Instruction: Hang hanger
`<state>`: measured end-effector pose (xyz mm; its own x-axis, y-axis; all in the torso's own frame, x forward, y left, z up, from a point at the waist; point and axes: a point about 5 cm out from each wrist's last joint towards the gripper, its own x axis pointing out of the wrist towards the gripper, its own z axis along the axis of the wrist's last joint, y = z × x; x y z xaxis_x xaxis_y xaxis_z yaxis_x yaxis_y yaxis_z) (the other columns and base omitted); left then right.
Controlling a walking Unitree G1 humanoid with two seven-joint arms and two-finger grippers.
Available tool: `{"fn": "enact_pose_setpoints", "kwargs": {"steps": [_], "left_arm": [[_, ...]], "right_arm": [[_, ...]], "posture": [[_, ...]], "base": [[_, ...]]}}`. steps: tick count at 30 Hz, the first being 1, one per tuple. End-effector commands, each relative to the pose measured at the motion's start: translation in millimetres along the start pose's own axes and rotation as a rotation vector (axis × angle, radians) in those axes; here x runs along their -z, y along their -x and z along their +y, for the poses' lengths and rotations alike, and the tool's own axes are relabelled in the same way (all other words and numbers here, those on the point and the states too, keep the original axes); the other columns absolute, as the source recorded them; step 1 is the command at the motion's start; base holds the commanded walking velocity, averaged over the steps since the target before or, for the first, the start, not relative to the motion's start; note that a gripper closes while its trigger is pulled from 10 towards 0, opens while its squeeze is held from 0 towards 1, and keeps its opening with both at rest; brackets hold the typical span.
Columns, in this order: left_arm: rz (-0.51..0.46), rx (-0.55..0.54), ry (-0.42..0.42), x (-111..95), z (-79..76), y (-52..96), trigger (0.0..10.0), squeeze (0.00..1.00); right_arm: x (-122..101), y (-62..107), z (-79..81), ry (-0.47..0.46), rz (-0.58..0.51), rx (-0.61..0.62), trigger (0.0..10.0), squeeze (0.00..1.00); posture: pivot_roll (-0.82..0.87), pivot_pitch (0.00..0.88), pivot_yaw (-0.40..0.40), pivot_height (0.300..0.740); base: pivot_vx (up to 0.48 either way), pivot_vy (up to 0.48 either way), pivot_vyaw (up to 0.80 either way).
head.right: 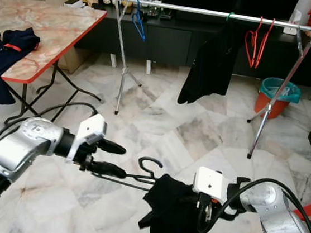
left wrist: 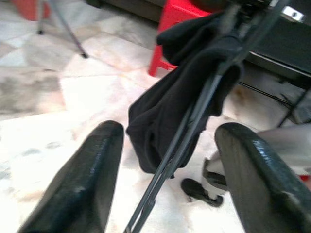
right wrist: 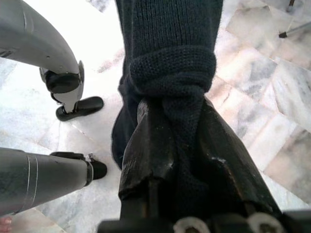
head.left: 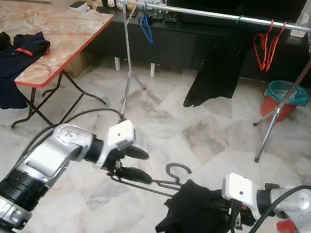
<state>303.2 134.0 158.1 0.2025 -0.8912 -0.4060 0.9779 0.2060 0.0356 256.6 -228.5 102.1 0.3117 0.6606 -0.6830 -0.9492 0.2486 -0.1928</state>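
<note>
- Left gripper [head.left: 134, 163] out in front at low height, fingers [left wrist: 87, 179] spread apart, the thin arm of a black hanger [head.left: 159, 181] running between them; cannot tell whether either finger touches it.
- Right gripper [right wrist: 177, 141] clamped tight on a bunched fold of dark knitted garment [head.left: 194, 219], which drapes over the hanger's far end and hangs down toward the floor.
- Hanger held roughly level between both arms, hook [head.left: 177, 168] curling upward near the middle, above the marble floor [head.left: 209, 134].
- Further off, a steel clothes rail [head.left: 223, 15] on tripod legs, well apart from the grippers.
- On that rail: a blue hanger [head.left: 146, 27] near the left end, a black garment [head.left: 220, 67] in the middle, red hangers [head.left: 266, 47] toward the right.
- Left of the rail, a folding table [head.left: 64, 33] with a red edge, dark blue clothing [head.left: 13, 61] spilling over its near side.
- Beyond the rail's right leg, a red bucket [head.left: 281, 100] with a teal rim.
</note>
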Motion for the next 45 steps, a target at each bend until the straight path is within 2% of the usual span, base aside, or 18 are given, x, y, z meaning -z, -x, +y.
{"fn": "enact_pose_setpoints", "kwargs": {"steps": [1,2,3,4,5,7,9,10,12,15,20,22,23,30,33,37,42,45], "left_arm": [[-0.001,-0.109,-0.037,-5.1,12.8,9.5,10.0,1.0],[-0.005,-0.176,-0.044,-4.7,19.1,12.6,10.0,1.0],[-0.011,-0.308,-0.054,-3.5,31.4,19.0,10.0,0.25],[-0.011,-0.308,-0.054,-3.5,31.4,19.0,10.0,0.25],[-0.022,-0.526,-0.025,-0.9,50.6,31.5,10.0,0.0],[-0.036,-0.748,0.032,3.2,66.5,45.5,10.0,0.0],[-0.061,-0.917,0.083,8.2,73.3,56.0,10.0,0.0],[-0.061,-0.917,0.083,8.2,73.3,56.0,10.0,0.0],[-0.106,-1.053,0.13,12.7,75.8,62.8,10.0,0.0],[-0.091,-1.109,0.161,22.9,75.5,61.0,10.0,0.0],[-0.029,-1.013,0.245,43.1,64.4,33.5,10.0,0.0],[0.006,-0.927,0.244,48.6,56.7,20.0,10.0,0.0],[0.027,-0.85,0.282,54.7,48.9,7.9,10.0,0.0],[-0.016,-0.638,0.273,56.1,27.2,-27.4,10.0,0.0],[-0.038,-0.588,0.278,54.6,23.1,-33.3,10.0,0.0],[-0.066,-0.516,0.229,50.9,18.1,-41.0,10.0,0.0],[-0.053,-0.523,0.131,49.2,19.5,-46.7,10.0,0.0],[-0.076,-0.522,0.133,49.9,17.6,-49.1,10.0,0.0]], "right_arm": [[-4.5,9.2,-8.1,0.027,-0.013,0.057,0.0,0.0],[-4.4,10.1,-9.9,0.022,-0.016,0.077,0.0,0.0],[-4.3,12.0,-13.8,0.012,-0.02,0.116,0.0,0.0],[-4.3,12.0,-13.8,0.012,-0.02,0.116,0.0,0.0],[-2.8,13.7,-21.8,0.001,-0.011,0.195,0.0,0.0],[-1.2,14.7,-29.2,-0.003,0.006,0.271,0.0,0.0],[-2.7,14.1,-36.8,-0.025,-0.004,0.357,0.0,0.0],[-2.7,14.1,-36.8,-0.025,-0.004,0.357,0.0,0.0],[-5.1,12.7,-43.5,-0.045,-0.005,0.438,0.0,0.0],[-6.7,10.8,-47.3,-0.062,-0.009,0.493,0.0,0.0],[-17.4,7.0,-52.8,-0.095,-0.062,0.56,0.0,0.0],[-22.6,8.4,-57.4,-0.091,-0.072,0.6,0.0,0.0],[-27.7,9.2,-61.0,-0.093,-0.084,0.625,0.0,0.0],[-51.9,4.8,-64.1,-0.104,-0.133,0.62,0.0,0.0],[-60.3,3.7,-62.4,-0.104,-0.157,0.6,0.0,0.0],[-69.4,1.8,-55.6,-0.072,-0.157,0.547,0.0,0.0],[-91.5,5.2,-52.7,-0.036,-0.209,0.51,0.0,0.0],[-103.5,6.3,-51.0,-0.009,-0.23,0.5,0.0,0.0]], "posture": [[-0.04,0.0,0.068,0.74],[-0.04,0.0,0.069,0.74],[-0.04,0.0,0.07,0.74],[-0.04,0.0,0.07,0.74],[-0.04,0.0,0.069,0.74],[-0.04,0.0,0.067,0.74],[-0.03,0.0,0.066,0.74],[-0.03,0.0,0.066,0.74],[-0.03,0.0,0.065,0.74],[-0.03,0.0,0.066,0.74],[-0.03,0.0,0.07,0.74],[-0.04,0.0,0.073,0.74],[-0.04,0.0,0.073,0.74],[-0.04,0.0,0.08,0.74],[-0.04,0.0,0.081,0.74],[-0.04,0.0,0.082,0.74],[-0.05,0.0,0.086,0.74],[-0.05,0.0,0.085,0.74]], "base": [[0.0,0.0,0.0],[0.0,0.0,0.0],[0.0,0.0,0.0],[0.0,0.0,0.0],[0.0,0.0,0.0],[0.0,0.0,0.0],[0.0,0.0,0.0],[0.0,0.0,0.0],[0.0,0.0,0.0],[0.0,0.0,0.0],[0.0,0.0,0.0],[0.0,0.0,0.0],[0.0,0.0,0.0],[0.0,0.0,0.0],[0.0,0.0,0.0],[0.0,0.0,0.0],[0.0,0.0,0.0],[0.0,0.0,0.0]]}}
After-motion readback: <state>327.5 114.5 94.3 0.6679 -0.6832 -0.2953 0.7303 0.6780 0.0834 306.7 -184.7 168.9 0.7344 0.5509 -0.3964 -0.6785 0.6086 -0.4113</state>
